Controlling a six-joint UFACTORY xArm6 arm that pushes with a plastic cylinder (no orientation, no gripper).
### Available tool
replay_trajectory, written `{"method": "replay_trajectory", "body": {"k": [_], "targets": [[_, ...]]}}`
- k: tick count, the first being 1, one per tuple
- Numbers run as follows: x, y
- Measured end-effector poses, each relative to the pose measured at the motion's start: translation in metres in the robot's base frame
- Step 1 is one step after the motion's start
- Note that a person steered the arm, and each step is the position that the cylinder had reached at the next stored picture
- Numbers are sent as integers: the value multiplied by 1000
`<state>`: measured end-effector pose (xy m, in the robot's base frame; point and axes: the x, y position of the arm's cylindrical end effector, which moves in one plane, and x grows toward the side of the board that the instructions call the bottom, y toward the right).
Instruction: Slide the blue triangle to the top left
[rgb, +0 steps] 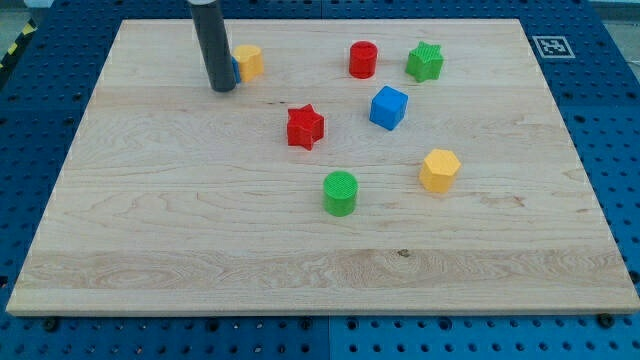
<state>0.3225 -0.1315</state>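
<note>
No jaws on rig, nothing to open or clench: my tip (223, 88) planted touching blue triangle (235, 68), hiding most of it. Triangle wedged between rod and yellow block (249, 61), near board's (150, 250) top-left corner; likely near goal.

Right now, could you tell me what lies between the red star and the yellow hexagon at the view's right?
In the camera view, only bare board separates the red star and yellow hexagon; the blue cube sits above that line, the green cylinder below.
</note>
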Motion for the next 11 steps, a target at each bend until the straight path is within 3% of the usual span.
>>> {"method": "replay_trajectory", "body": {"k": [4,6,9,10,11], "targets": [[-14,43],[-36,-18],[-70,-41],[-69,-40],[-42,2]]}}
